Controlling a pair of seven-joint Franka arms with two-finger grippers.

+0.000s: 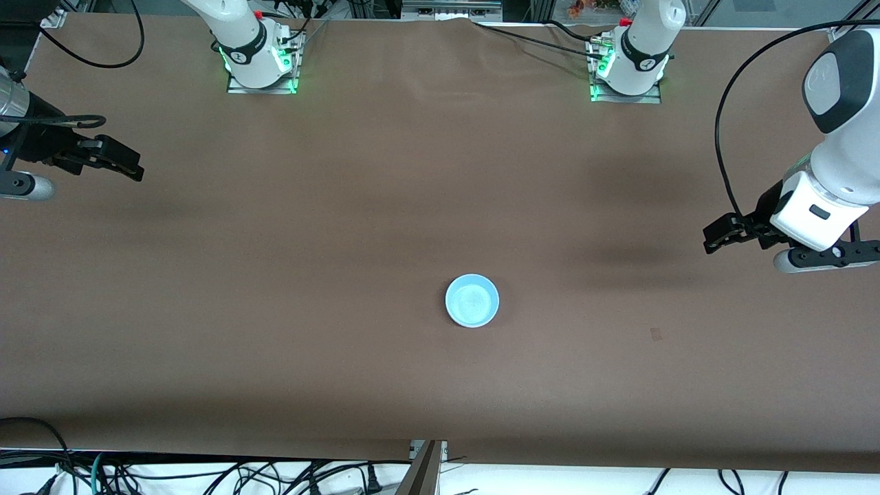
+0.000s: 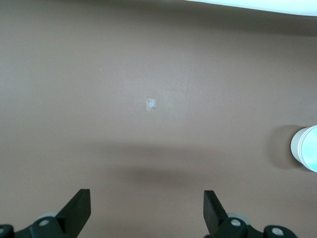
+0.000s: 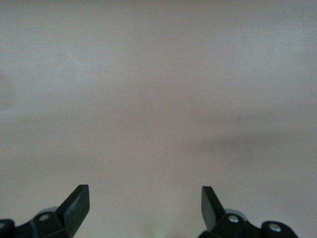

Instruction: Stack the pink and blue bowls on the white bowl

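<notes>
A light blue bowl stands upright near the middle of the table, toward the front camera. In the left wrist view its edge shows a whitish outer wall around a blue inside. I cannot tell whether that wall is the white bowl under it. The pink bowl is out of view. My left gripper hangs open and empty over the left arm's end of the table, well apart from the bowl; its fingers frame bare cloth. My right gripper hangs open and empty over the right arm's end.
Brown cloth covers the whole table. A small clear patch of tape lies on it between the bowl and the left gripper. The two arm bases stand along the edge farthest from the front camera. Cables hang below the nearest edge.
</notes>
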